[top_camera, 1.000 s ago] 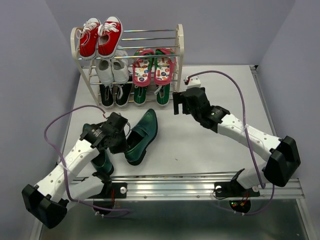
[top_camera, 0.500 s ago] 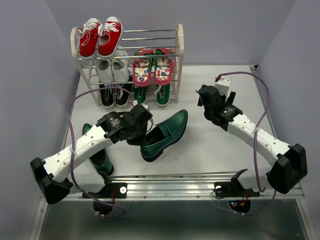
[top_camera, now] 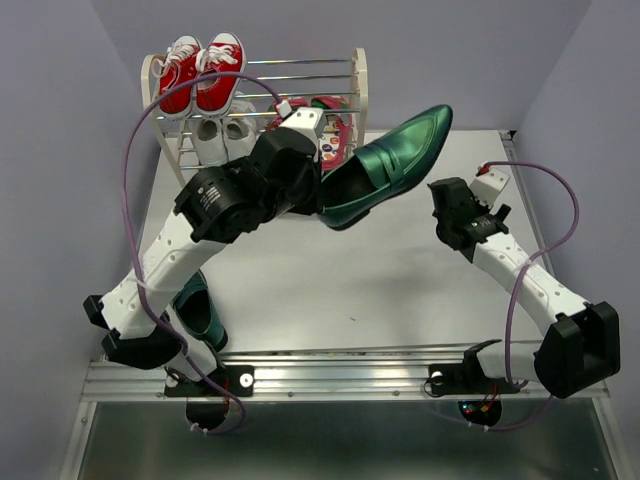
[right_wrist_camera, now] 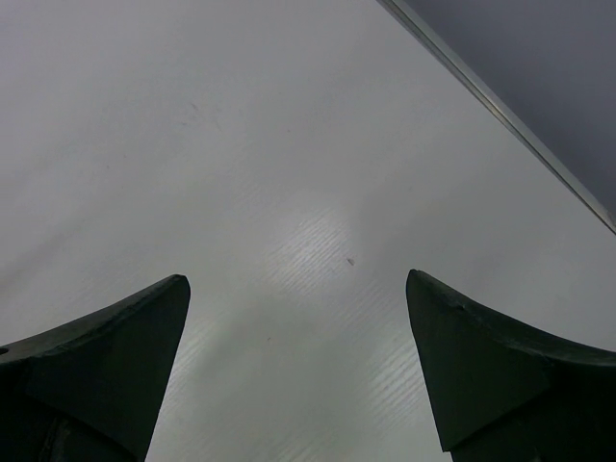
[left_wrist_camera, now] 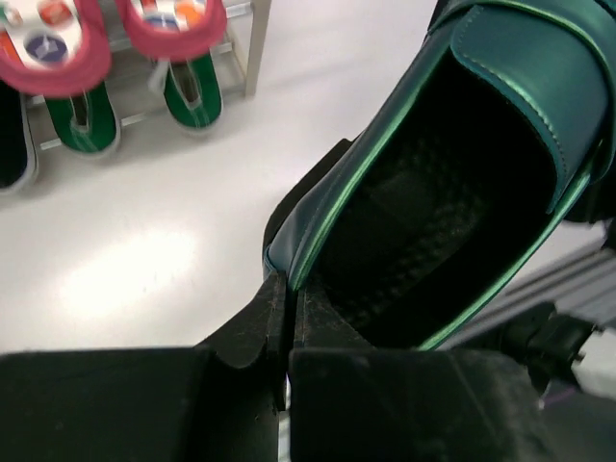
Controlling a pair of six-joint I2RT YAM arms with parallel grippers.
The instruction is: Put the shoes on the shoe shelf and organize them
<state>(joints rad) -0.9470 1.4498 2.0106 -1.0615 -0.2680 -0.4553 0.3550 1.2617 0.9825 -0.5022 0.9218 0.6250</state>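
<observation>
My left gripper (top_camera: 318, 192) is shut on the heel rim of a dark teal glossy loafer (top_camera: 385, 165) and holds it in the air in front of the shoe shelf (top_camera: 357, 95). The left wrist view shows the jaws pinched on the shoe's rim (left_wrist_camera: 289, 279). The other teal loafer (top_camera: 200, 312) lies on the table under my left arm. Red-pink flip-flops (left_wrist_camera: 173, 24) sit on a middle tier, green sneakers (left_wrist_camera: 191, 94) on the bottom tier. My right gripper (top_camera: 447, 205) is open and empty above bare table (right_wrist_camera: 298, 241).
Red sneakers (top_camera: 200, 72) sit on the top tier at the left, white sneakers (top_camera: 222, 131) below them. A black shoe (left_wrist_camera: 12, 144) is on the bottom tier at the left. The walls close in behind the shelf and on both sides.
My left gripper has lifted the teal loafer off the table and carried it up and back toward the shelf. My right arm has drawn back to the right.
</observation>
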